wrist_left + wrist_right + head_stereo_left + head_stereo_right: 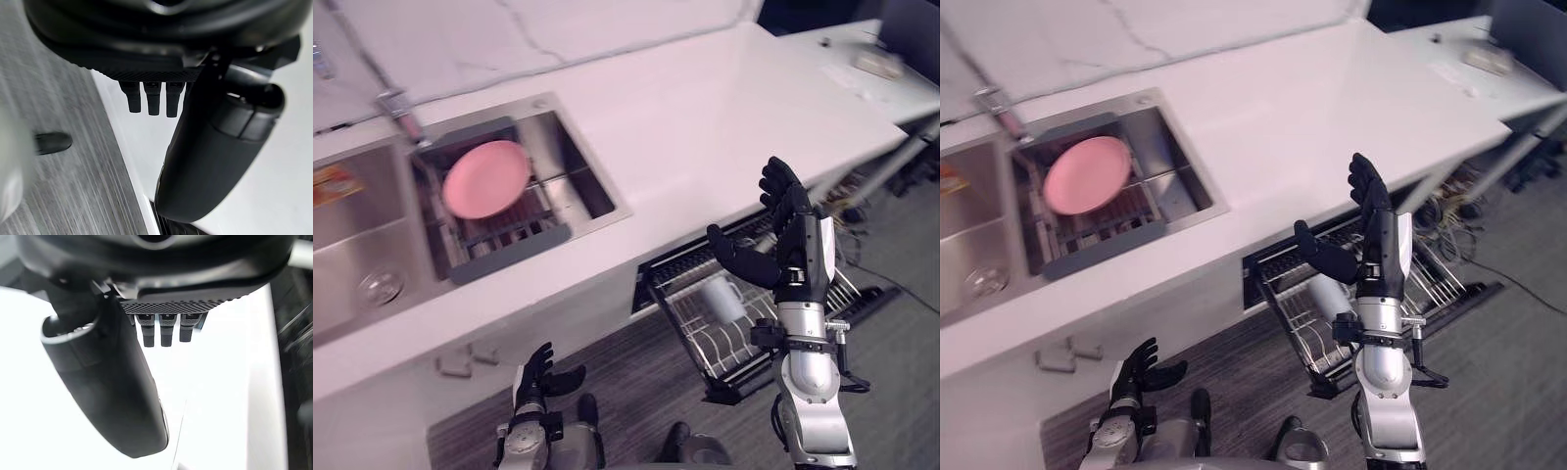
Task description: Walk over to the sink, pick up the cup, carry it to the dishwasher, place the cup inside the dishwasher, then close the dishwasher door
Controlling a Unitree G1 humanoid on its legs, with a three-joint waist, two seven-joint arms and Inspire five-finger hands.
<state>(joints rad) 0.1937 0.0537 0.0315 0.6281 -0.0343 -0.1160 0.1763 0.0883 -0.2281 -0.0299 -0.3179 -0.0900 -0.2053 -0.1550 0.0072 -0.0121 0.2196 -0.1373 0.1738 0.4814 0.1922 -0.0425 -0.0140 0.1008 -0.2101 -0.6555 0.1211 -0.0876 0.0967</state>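
The white cup [722, 297] lies on its side in the wire dishwasher rack [677, 315], handle towards the right. The rack is drawn out from under the edge of the white surface [705, 117] and is made of thin white-coated wires in a dark frame.

The right hand [793, 245] is raised upright above the rack. Its fingers are straight and spread, its thumb stands out to the side, and it holds nothing. The cup is below it and apart from it. The left hand [536, 377] hangs low by the white cabinet front with its fingers loosely open and empty.

Set into the surface is a stainless-steel double sink [613, 211]. A round pink plate [486, 178] leans in a grey slatted drainer [509, 257] across the right basin. The left basin shows a round drain [380, 286] and an orange item [333, 183] on its far side, with no legible print. A metal faucet [401, 113] stands behind the sink.

The left wrist view shows straight fingers [152, 100] over a white panel, beside the grey wood-grain floor [73, 186]. The right wrist view shows straight fingers [166, 335] and the thumb over the smooth white surface.
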